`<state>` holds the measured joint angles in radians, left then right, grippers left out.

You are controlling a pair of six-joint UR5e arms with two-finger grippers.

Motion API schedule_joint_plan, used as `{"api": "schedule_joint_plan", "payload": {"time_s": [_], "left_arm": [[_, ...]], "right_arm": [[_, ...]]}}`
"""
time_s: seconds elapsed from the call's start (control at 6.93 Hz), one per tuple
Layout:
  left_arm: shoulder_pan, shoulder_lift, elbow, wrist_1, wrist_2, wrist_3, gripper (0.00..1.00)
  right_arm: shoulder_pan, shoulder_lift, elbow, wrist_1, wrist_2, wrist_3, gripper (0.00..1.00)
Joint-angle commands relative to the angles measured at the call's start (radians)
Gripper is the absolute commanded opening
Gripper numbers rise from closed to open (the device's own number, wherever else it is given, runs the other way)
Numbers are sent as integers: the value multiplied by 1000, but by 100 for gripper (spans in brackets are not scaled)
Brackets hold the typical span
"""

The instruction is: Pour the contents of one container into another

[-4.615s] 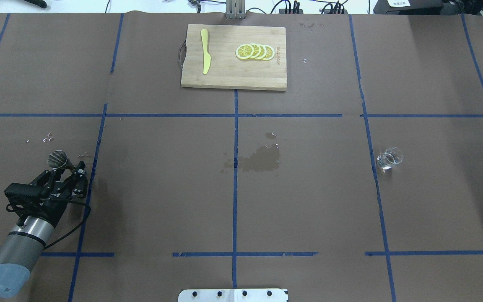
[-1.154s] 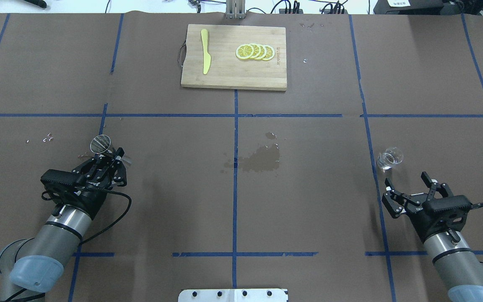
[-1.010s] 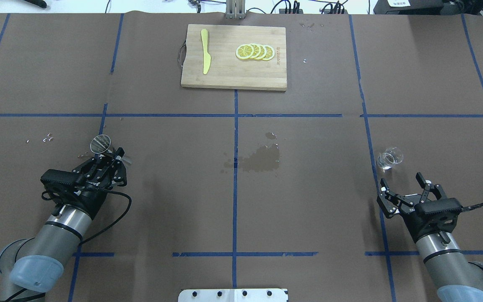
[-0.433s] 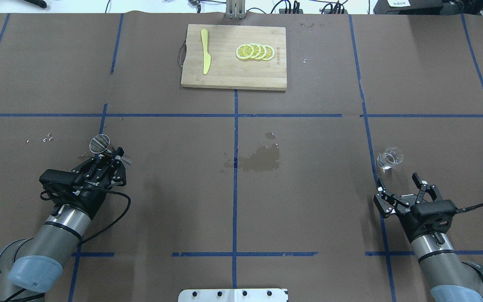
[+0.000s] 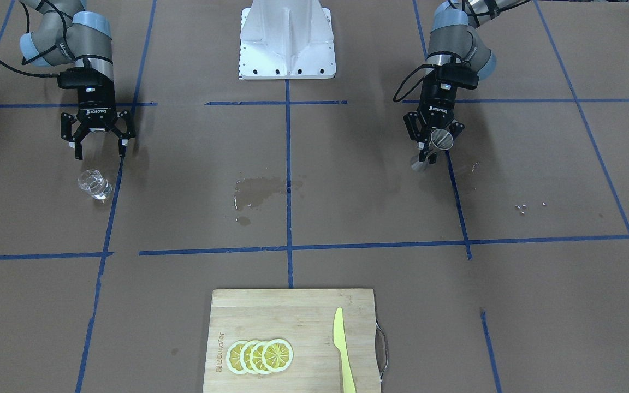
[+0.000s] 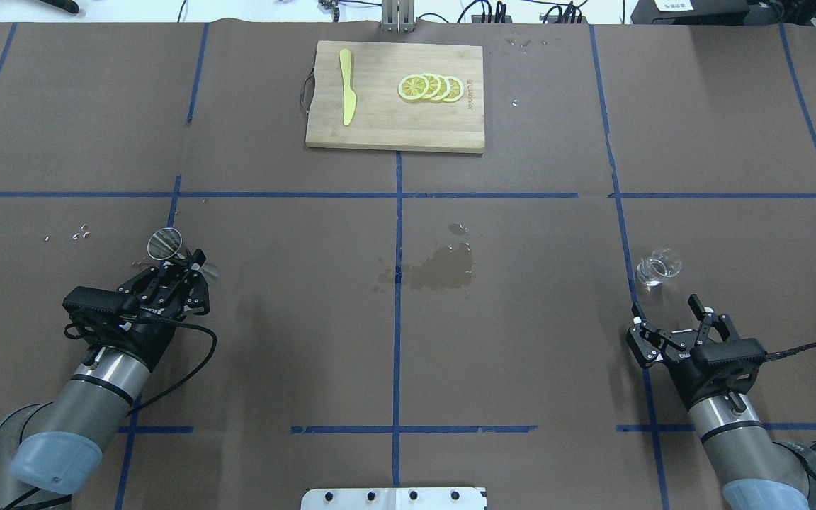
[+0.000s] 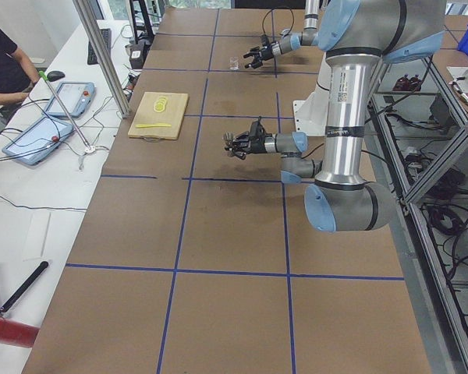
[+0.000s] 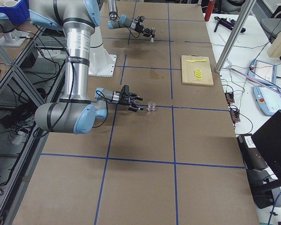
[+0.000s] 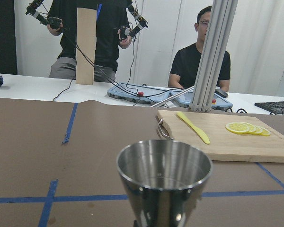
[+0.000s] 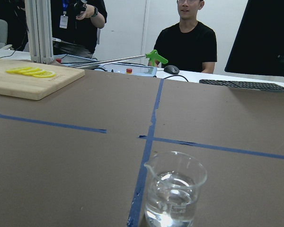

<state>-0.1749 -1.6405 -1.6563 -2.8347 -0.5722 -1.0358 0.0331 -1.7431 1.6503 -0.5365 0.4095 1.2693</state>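
Glass cup (image 6: 659,268) is sitting upright on the brown paper over on the robot's right side, just beside a blue tape line, and it's got some clear liquid in it. The right gripper (image 6: 664,306) is parked just short of it with its fingers spread wide, not touching the glass. Over on the other side, the left gripper (image 6: 194,261) is clamped around the narrow waist of the steel jigger (image 6: 165,244), which looks held up off the table, open mouth tipped up and away from the robot. Well apart from both, there's a dark wet patch (image 6: 440,269) mid-table, and at the far edge a wooden cutting board (image 6: 394,127) holds lemon slices (image 6: 431,87) and a yellow knife (image 6: 346,85).
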Motion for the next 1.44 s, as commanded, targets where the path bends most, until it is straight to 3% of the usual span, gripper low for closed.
{"api": "schedule_joint_plan", "payload": {"time_s": [0.0,1.3], "left_arm": [[0,1,4,0,0,-1,0],[0,4,6,0,0,0,0]], "right_arm": [[17,13,-12,3,17,-2,94],[146,89,-75,6,144,-24,89]]}}
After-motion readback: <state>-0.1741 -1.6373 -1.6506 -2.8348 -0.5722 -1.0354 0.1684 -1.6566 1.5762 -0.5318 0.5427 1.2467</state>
